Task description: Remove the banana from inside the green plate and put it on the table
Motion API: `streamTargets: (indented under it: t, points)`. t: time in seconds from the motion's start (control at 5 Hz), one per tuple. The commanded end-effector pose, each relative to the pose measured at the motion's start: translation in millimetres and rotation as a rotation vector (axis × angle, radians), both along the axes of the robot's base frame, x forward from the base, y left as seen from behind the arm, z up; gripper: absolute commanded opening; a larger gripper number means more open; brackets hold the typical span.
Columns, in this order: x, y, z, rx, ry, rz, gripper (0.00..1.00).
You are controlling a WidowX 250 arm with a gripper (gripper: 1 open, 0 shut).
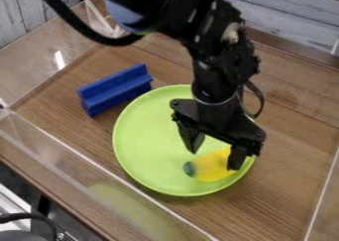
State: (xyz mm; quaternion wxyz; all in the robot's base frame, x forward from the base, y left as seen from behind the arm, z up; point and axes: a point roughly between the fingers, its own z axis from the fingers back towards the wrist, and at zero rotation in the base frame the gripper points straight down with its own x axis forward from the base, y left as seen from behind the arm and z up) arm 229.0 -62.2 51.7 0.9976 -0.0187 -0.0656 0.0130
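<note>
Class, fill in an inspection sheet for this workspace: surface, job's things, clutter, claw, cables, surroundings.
Surface: brown wood-grain table.
Job's things: banana lying in the green plate, near its right rim, partly hidden by the claw.
Clutter: blue block on the table, left of the plate.
Claw: claw open, pointing down, straddling the banana; contact unclear.
Cables: black cable looping behind the arm.
Surroundings: clear acrylic walls.

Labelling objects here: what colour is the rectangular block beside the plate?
Blue; the block shows clearly in the camera view.

Bright even light, arm motion-blurred, acrylic glare
</note>
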Motion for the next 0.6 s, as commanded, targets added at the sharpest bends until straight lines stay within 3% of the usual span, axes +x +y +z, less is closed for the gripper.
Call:
streamTargets:
  t: [0.0, 0.2, 0.4]
  points:
    - [2.1, -2.9, -2.2, -0.006, -0.019, 0.001, 1.00]
    - [2.3, -2.8, -6.4, -0.008, -0.018, 0.008, 0.00]
    - [2.6, -2.3, -5.2, 0.000, -0.015, 0.010, 0.00]
